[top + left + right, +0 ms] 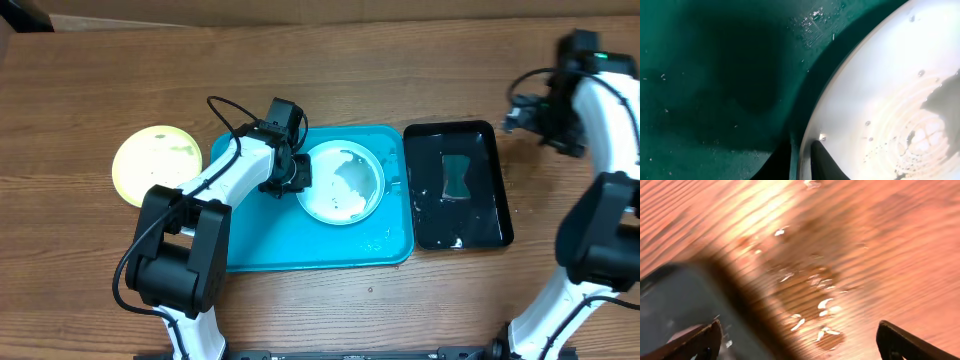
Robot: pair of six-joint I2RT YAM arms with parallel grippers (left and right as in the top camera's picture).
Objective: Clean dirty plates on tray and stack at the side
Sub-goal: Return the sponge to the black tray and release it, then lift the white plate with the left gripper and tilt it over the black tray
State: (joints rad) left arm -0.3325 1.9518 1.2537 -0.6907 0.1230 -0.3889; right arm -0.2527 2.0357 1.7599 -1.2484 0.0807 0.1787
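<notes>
The turquoise tray [300, 255] lies mid-table with the white plate [345, 205] on it. The left gripper [297, 175] stands at the plate's left rim, jaws narrow, apparently pinching the edge, one finger on each side. The yellow-green plate [155, 165] sits on the table [100, 80] just left of the tray. Far right, beyond the black tray [480, 225], the right gripper [797, 330] hangs wide apart, holding nothing, over wet wood.

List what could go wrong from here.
The left gripper pinches only the wet rim of the white plate, so the plate may slip or tilt when lifted off the tray. Grey marks show in the plate's middle, so it might get stacked dirty beside the yellow-green plate.
</notes>
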